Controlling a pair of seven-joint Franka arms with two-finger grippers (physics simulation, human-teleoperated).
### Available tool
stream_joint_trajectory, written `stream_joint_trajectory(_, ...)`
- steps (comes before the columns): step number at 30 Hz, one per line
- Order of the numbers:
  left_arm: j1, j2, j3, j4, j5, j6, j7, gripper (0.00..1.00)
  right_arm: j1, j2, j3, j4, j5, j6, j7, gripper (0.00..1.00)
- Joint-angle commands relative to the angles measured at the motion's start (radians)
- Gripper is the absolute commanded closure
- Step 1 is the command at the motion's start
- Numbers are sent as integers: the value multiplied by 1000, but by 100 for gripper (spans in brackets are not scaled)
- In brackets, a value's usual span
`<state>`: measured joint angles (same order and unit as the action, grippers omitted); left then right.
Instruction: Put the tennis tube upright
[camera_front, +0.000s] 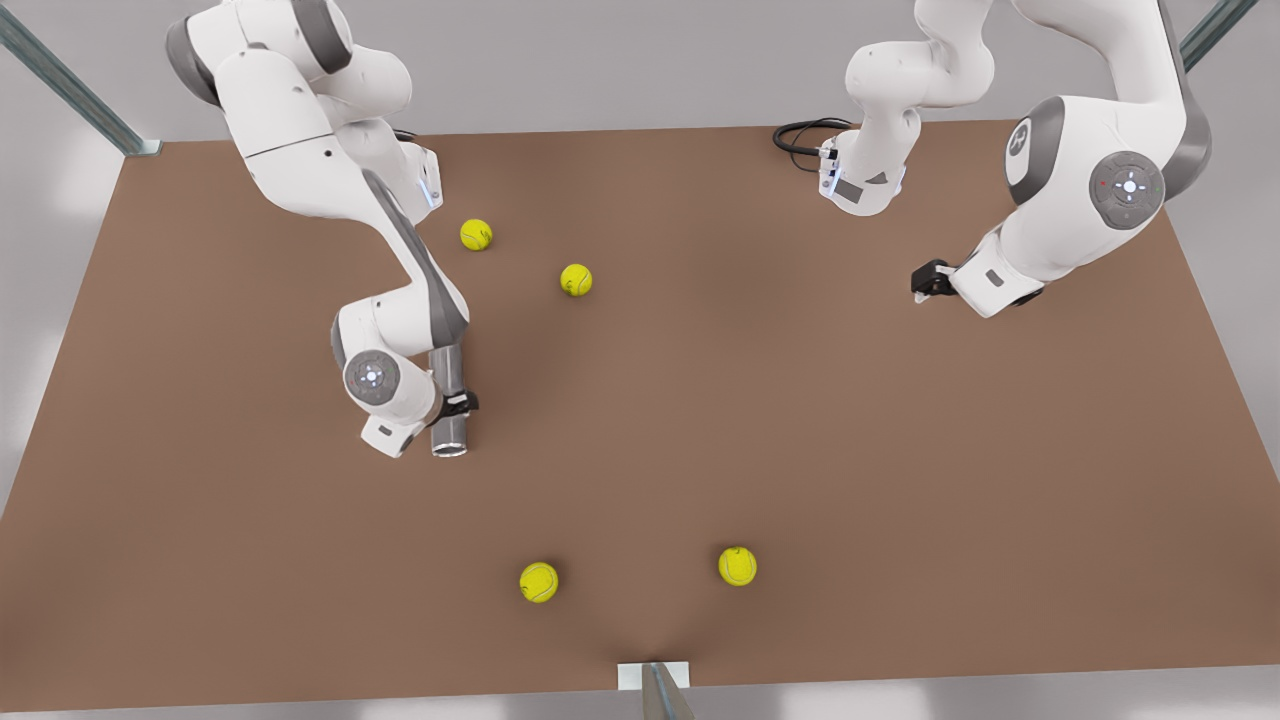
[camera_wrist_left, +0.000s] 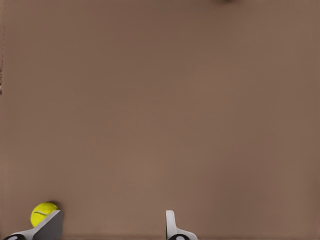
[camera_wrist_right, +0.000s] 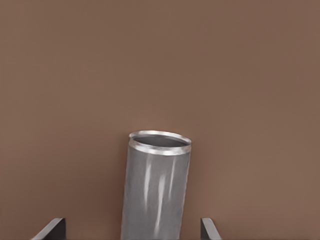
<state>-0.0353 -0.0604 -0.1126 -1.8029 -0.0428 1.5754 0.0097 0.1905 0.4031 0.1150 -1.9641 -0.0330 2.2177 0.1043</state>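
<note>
1. On the left of the front view we see the right gripper (camera_front: 458, 404) low over the table (camera_front: 800, 420). Its fingers (camera_wrist_right: 52, 229) stand wide on both sides of the tube (camera_front: 449, 415); whether they press it we cannot tell.
2. The tube lies on its side, hollow end (camera_wrist_right: 160, 141) showing.
3. Four balls lie around; one (camera_front: 539, 582) is nearer.
4. On the right, the left gripper (camera_front: 925, 281) waits, spread apart and empty.

Four yellow tennis balls (camera_front: 476, 234) (camera_front: 576, 279) (camera_front: 538, 582) (camera_front: 737, 566), one grey tennis tube (camera_front: 450, 408), two white robot arms, all over one brown desk (camera_front: 800, 420).
</note>
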Motion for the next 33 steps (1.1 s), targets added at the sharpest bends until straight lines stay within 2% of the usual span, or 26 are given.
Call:
stream_joint_trajectory(1, -14, -1, -6, 0, 1, -3, -51, 0, 3, 22, 0, -7, -8, 105, 224, 0)
stream_joint_trajectory(4, -14, 1, -12, 0, 18, 2, -56, 0, 1, 29, 0, -32, -13, 131, 215, 0)
stream_joint_trajectory(6, -14, 2, -12, -1, 18, 2, -56, 0, 0, 33, 0, -108, -13, 232, 212, 0)
stream_joint_trajectory(14, -14, 13, -12, -1, 18, 2, -56, 0, 3, 77, 2, -119, -102, 234, 207, 0)
stream_joint_trajectory(15, -14, 16, -12, 0, 18, 3, -56, 0, 3, 79, 2, -117, -103, 234, 207, 2)
stream_joint_trajectory(16, -14, 16, -12, 0, 18, 3, -56, 0, 4, 80, 2, -117, -103, 234, 206, 15)
stream_joint_trajectory(18, -14, 16, -12, 0, 18, 3, -56, 0, 4, 79, 2, -116, -103, 234, 206, 25)
stream_joint_trajectory(22, -14, 16, -12, 0, 18, 2, -56, 0, 26, 77, 2, -105, -103, 226, 206, 25)
stream_joint_trajectory(24, -14, 16, -12, 0, 18, 0, -56, 0, 24, 69, 2, -71, -102, 212, 144, 25)
stream_joint_trajectory(26, -14, 16, -12, 0, 18, -2, -56, 0, 26, 72, 2, 36, -99, 88, 48, 24)
stream_joint_trajectory(29, -14, 14, -10, 0, 18, -3, -56, 0, 27, 79, 2, 125, -99, 96, -190, 24)
stream_joint_trajectory(33, -14, 14, -2, 0, 29, -9, -71, 0, 118, 197, 2, 401, -96, 88, -417, 24)
